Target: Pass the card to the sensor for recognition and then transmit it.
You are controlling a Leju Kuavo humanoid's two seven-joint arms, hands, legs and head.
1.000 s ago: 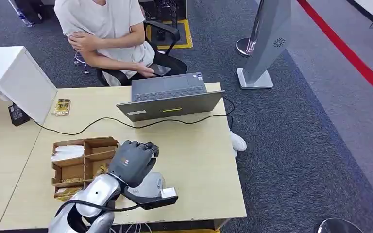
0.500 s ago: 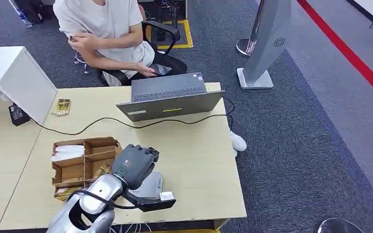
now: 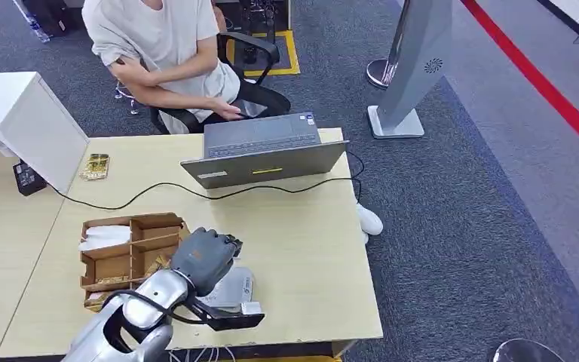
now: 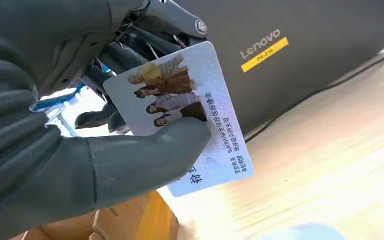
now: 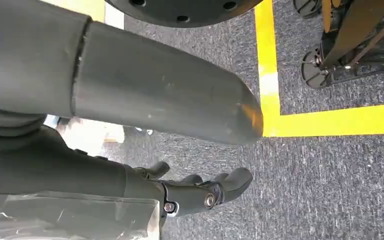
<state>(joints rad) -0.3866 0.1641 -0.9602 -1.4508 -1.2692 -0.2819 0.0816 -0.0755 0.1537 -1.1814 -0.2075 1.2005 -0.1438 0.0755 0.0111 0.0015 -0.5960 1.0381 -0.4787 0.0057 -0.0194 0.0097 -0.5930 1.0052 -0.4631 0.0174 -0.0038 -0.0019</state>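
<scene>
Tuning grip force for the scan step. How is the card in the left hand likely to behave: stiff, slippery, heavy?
Probably stiff: the card stays flat though the left hand pinches it near one edge. Likely slippery: its printed face looks glossy, so it may slide under the thumb. Likely light, being thin.

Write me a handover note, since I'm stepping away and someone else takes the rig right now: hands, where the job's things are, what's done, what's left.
Left hand: holds the card, thumb pressed on its printed face, above the grey sensor on the table's near edge.
Right hand: hangs over the carpet, fingers loosely curled, holding nothing.
Cardboard organizer sits beside the left hand; laptop beyond it; a person sits behind the table.
Done: card picked up and brought to the sensor.
Left: whether it has been read, I cannot tell; then hand the card over.
</scene>
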